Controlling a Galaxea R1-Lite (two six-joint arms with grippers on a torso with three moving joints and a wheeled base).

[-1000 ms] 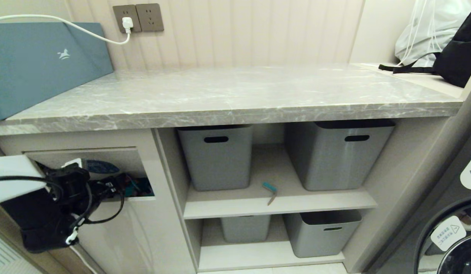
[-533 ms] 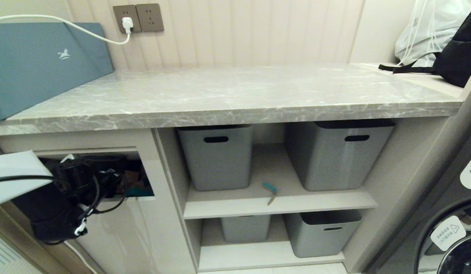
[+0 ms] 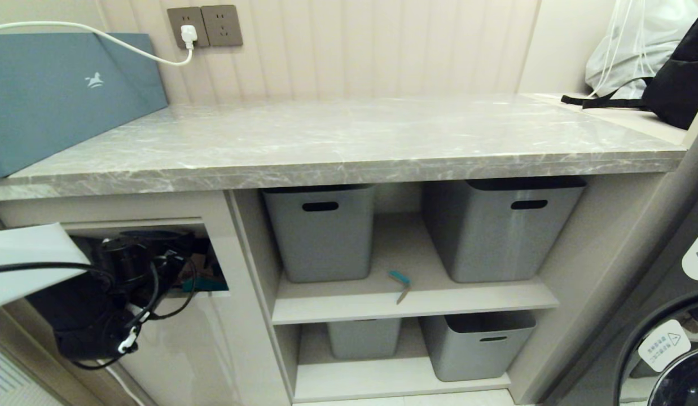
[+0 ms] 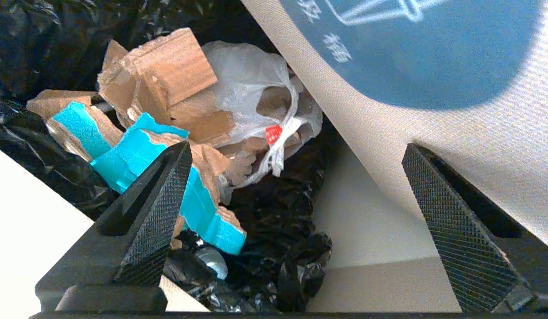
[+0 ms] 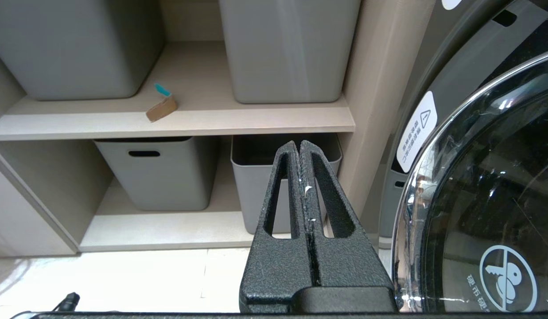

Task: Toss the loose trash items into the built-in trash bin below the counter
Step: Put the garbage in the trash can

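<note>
The built-in trash bin [image 3: 213, 254] sits below the left end of the counter [image 3: 349, 146]. Its flap [image 4: 415, 48], with the blue sticker, is pushed inward. My left gripper [image 3: 182, 269] reaches into the opening. In the left wrist view the left gripper [image 4: 297, 145] is open with nothing between its fingers [image 4: 158, 212]. Below it, torn cardboard scraps with teal edges [image 4: 136, 155] and a tan cardboard piece [image 4: 167, 75] lie on the black liner [image 4: 274, 230]. One brown strip with a teal end [image 3: 401, 285] lies on the middle shelf. My right gripper [image 5: 299, 144] hangs shut and empty in front of the lower shelves.
Grey tubs [image 3: 320, 231] [image 3: 495, 225] flank the strip on the shelf, with two more tubs [image 3: 475, 344] below. A white plastic bag [image 4: 251, 84] lies in the bin. A teal box [image 3: 61, 90] stands on the counter at left. A washing machine door [image 5: 499, 177] is at right.
My left arm has pushed deeper into the bin opening and its wrist has rolled. The flap has swung inward, so its blue sticker no longer shows in the head view.
</note>
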